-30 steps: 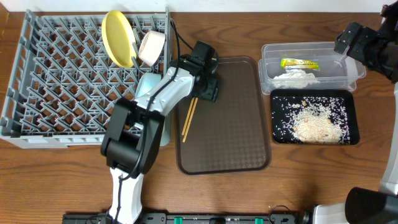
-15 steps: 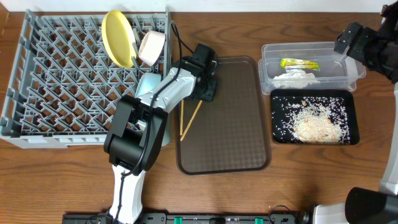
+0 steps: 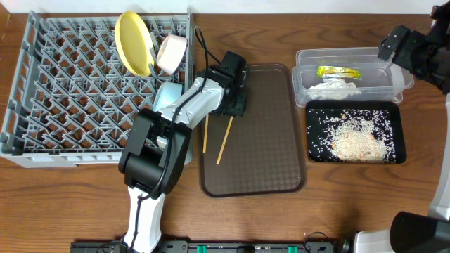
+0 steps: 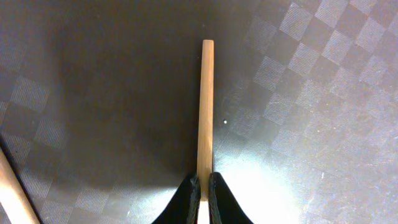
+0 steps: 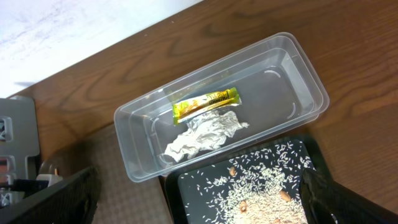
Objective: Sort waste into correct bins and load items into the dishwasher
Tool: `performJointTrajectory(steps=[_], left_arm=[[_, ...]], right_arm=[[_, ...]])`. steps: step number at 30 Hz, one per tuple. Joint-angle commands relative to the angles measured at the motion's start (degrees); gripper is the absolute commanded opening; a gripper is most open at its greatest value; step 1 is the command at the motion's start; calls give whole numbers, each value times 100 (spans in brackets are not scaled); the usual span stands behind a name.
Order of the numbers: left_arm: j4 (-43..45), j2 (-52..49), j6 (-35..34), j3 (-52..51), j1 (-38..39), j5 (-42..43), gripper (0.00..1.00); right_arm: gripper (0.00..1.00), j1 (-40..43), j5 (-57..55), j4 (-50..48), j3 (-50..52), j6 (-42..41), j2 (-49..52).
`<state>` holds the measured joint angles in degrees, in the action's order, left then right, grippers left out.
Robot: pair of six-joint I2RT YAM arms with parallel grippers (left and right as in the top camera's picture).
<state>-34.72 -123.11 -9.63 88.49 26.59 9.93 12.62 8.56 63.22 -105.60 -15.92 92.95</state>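
Note:
My left gripper (image 3: 233, 107) is low over the brown serving tray (image 3: 264, 158) and is shut on the upper end of one wooden chopstick (image 4: 204, 106). That stick slants down-left across the tray (image 3: 224, 140). The other chopstick (image 3: 205, 133) lies loose by the tray's left rim. A yellow plate (image 3: 133, 43) and a pinkish-white bowl (image 3: 171, 53) stand in the grey dish rack (image 3: 63, 91). My left arm partly covers a light blue bowl (image 3: 166, 96). My right gripper (image 5: 199, 208) hangs open above the bins, holding nothing.
The clear tub (image 3: 302, 57) holds the yellow-green wrapper (image 5: 205, 104) and crumpled white paper (image 5: 202, 138). The black tray (image 3: 401, 137) in front of it carries rice scraps (image 3: 355, 137). Hardly any bare wooden table lies between the brown tray and the bins.
The left gripper has shut on one chopstick. That stick's lower end has swung right, away from the other one. The right arm has not moved.

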Motion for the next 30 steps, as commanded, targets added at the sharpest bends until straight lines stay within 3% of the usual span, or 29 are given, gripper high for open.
performJointTrajectory(steps=[1,14,18,20,26,30], left_arm=[[-57,439,-133,74,0,-48,8],[-313,1908,-111,74,-20,-52,8],[-798,1851,219,72,7,-57,30],[-1075,1779,251,72,13,-164,37],[-1366,1438,525,63,208,-619,42],[-1394,1130,730,63,396,-616,51]], right_arm=[[99,-4,28,7,-57,-35,31],[99,-4,28,7,-57,-35,31],[99,-4,28,7,-57,-35,31],[99,-4,28,7,-57,-35,31],[99,-11,28,7,-57,-35,31],[99,-11,28,7,-57,-35,31]])
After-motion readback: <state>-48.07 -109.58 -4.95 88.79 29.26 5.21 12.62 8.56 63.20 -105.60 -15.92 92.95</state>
